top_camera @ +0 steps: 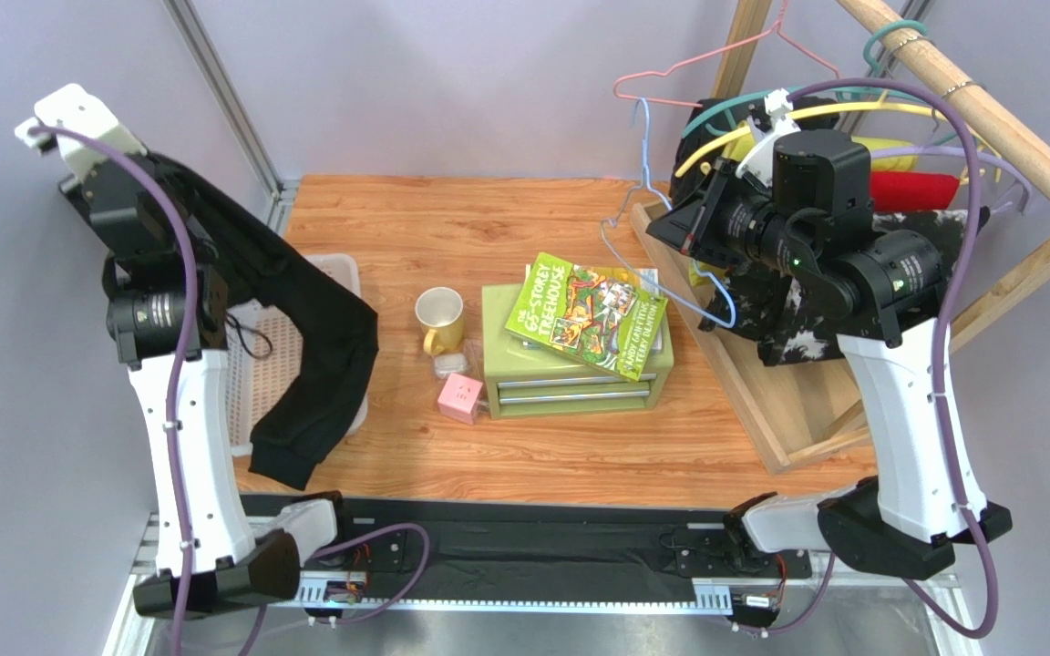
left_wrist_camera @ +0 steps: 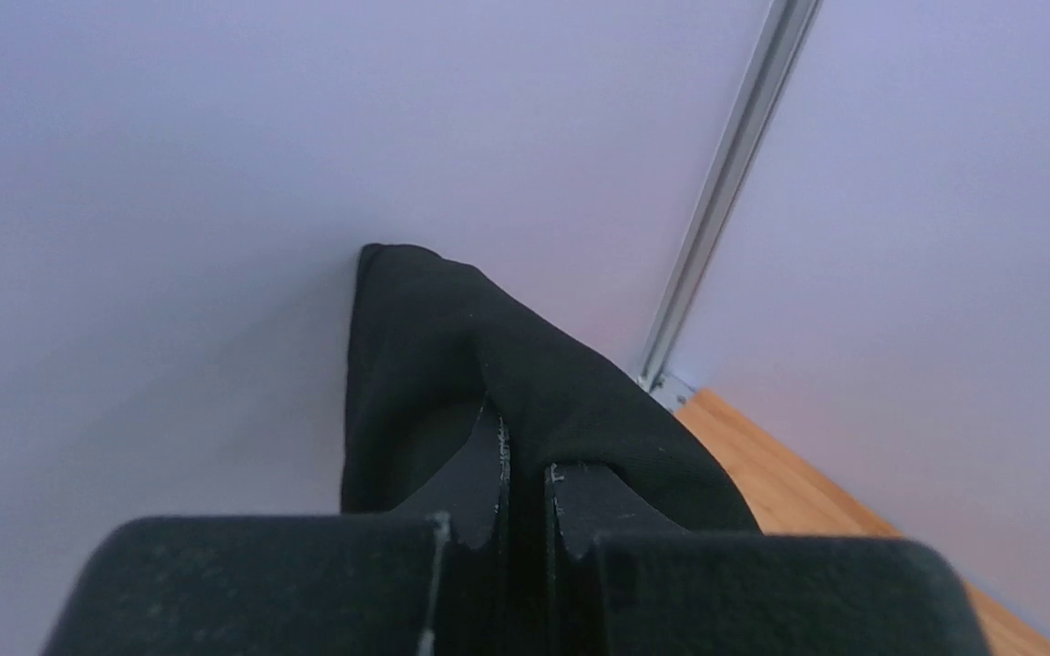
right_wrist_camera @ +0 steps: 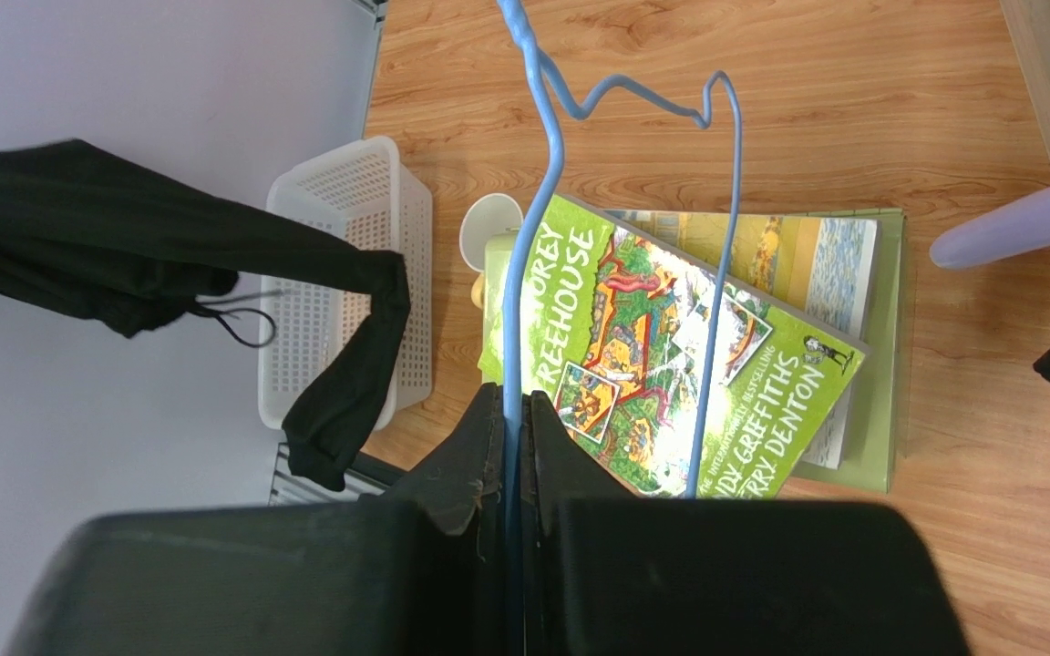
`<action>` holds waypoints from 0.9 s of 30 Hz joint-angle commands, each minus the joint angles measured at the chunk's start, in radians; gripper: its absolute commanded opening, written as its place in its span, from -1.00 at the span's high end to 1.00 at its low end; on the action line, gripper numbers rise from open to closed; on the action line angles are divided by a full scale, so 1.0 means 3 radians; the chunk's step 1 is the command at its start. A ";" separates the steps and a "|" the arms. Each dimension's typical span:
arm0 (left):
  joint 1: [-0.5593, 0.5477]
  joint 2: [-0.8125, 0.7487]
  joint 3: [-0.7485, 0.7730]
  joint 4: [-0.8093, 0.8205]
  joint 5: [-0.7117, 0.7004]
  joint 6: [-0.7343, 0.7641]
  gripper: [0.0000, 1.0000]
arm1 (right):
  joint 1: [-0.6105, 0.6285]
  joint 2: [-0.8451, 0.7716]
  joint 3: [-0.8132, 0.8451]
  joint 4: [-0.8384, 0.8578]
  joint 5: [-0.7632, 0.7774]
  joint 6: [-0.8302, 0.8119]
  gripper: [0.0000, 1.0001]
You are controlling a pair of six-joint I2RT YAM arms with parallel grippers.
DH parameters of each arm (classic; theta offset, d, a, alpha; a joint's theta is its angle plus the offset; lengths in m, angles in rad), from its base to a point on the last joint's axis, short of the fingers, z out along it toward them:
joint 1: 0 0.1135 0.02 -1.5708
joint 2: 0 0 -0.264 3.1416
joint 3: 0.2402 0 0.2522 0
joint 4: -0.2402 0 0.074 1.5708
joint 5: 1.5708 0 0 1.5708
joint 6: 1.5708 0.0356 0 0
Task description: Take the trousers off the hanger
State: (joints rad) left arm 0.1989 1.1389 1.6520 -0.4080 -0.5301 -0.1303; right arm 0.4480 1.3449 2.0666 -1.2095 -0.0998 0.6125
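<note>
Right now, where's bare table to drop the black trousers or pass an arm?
Free: the far strip of table behind the mug, and the near strip in front of the toolbox. Crowded: centre, with mug, toolbox, book, pink cube; left has the basket under the trousers; right the rack.

We are raising our left arm high, its hand [left_wrist_camera: 524,499] clamping black cloth. Our right arm is standing upright, its hand [right_wrist_camera: 517,451] pinching the blue hanger.
</note>
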 commanded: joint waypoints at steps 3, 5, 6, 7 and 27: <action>0.0027 -0.0620 -0.0846 -0.0685 -0.0263 -0.1462 1.00 | -0.0016 -0.0116 0.0014 0.0069 -0.0112 -0.0063 1.00; 0.0027 -0.0773 -0.1057 -0.0930 -0.0115 -0.1808 1.00 | -0.0011 -0.0121 0.0029 0.0069 -0.0123 -0.0063 1.00; 0.0022 -0.0815 -0.1230 -0.1032 -0.0079 -0.1947 1.00 | -0.0011 -0.0121 0.0035 0.0059 -0.0133 -0.0063 1.00; 0.0027 -0.0851 -0.1323 -0.1200 -0.0018 -0.2186 1.00 | -0.0011 -0.0126 0.0040 0.0064 -0.0138 -0.0058 1.00; 0.0186 -0.0575 -0.1994 -0.1860 0.1256 -0.3094 0.50 | -0.0011 -0.0576 0.0678 -0.0099 -0.0977 0.0152 1.00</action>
State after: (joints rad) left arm 0.2489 0.9565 1.0164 -0.8646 -0.1974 -1.0210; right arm 0.4484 1.2369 2.1910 -1.2110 -0.3725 0.6395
